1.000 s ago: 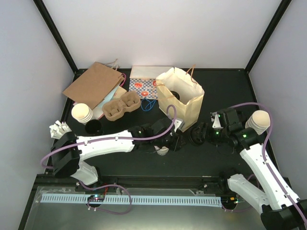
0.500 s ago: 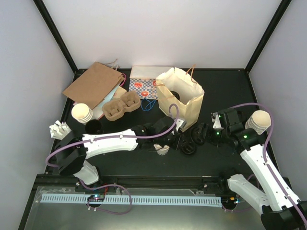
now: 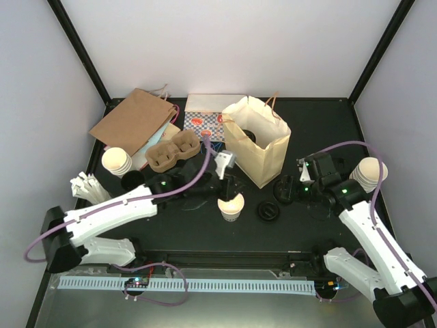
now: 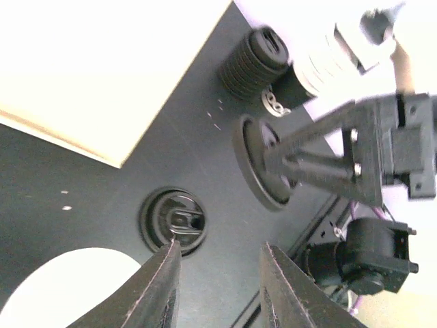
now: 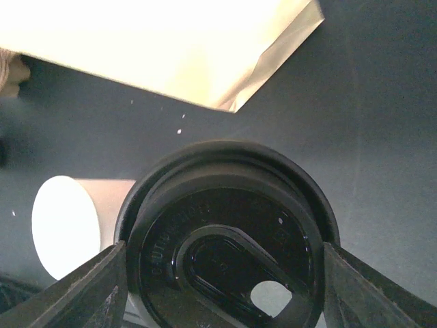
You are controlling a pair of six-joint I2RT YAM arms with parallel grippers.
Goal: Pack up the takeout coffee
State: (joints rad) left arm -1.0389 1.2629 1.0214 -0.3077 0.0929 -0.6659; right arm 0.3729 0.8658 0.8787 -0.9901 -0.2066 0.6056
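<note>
A lidless cream cup (image 3: 231, 207) stands mid-table; no takeout coffee with its lid on is plainly in view. My left gripper (image 3: 229, 184) hovers just behind the cup, open and holding nothing (image 4: 220, 249); the cup (image 4: 61, 287) shows at the lower left of its wrist view. A loose black lid (image 3: 268, 210) lies flat to the right of the cup (image 4: 174, 220). Further right, my right gripper (image 3: 282, 190) is shut on another black lid (image 5: 225, 246), held on edge above the table. The cup (image 5: 65, 236) lies beyond it. The open cream paper bag (image 3: 256, 140) stands behind, with a dark round shape (image 3: 248, 134) inside.
A brown cup carrier (image 3: 172, 152), a flat brown bag (image 3: 133, 119) and a patterned bag (image 3: 205, 121) lie at the back left. Lidless cup stacks stand at the left (image 3: 117, 162) and right (image 3: 369, 172). Black lids (image 3: 133, 181) sit by the left stack.
My left arm has lifted and drawn back off the cup, which now stands uncovered in view with a lid lying to its right. The right gripper has barely moved.
</note>
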